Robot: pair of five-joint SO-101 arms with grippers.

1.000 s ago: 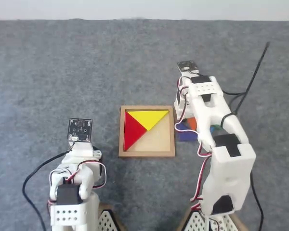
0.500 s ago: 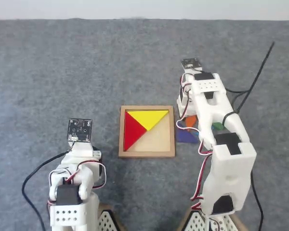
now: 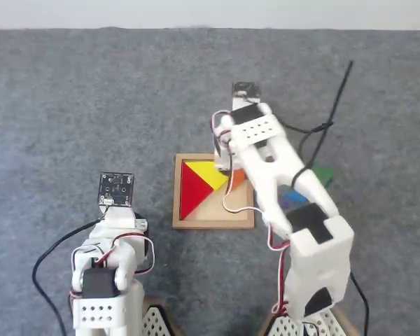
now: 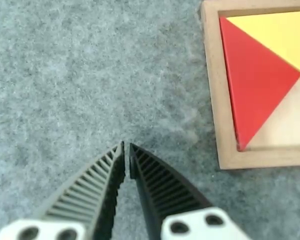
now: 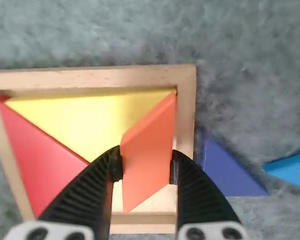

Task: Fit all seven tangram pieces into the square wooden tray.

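Observation:
The square wooden tray [image 3: 213, 224] holds a red triangle [image 3: 192, 189] and a yellow triangle [image 3: 208, 172]. My right gripper [image 5: 142, 167] is shut on an orange parallelogram [image 5: 147, 147], held over the tray's right side next to the yellow triangle [image 5: 85, 117]. From above, the orange piece [image 3: 237, 179] peeks out beside the right arm [image 3: 266, 157]. Near the tray's left corner, my left gripper [image 4: 126, 150] is shut and empty over the carpet. The tray rim [image 4: 212, 100] and red triangle [image 4: 255, 80] lie just beside it.
Loose pieces lie on the grey carpet right of the tray: a dark blue triangle [image 5: 222, 172], a light blue piece [image 5: 292, 167] and a green piece [image 3: 323, 173]. The left arm [image 3: 108, 252] sits at the front left. Cables trail behind the right arm.
The right arm has swung left from the loose pieces to over the tray, carrying the orange piece. The left arm has stayed still.

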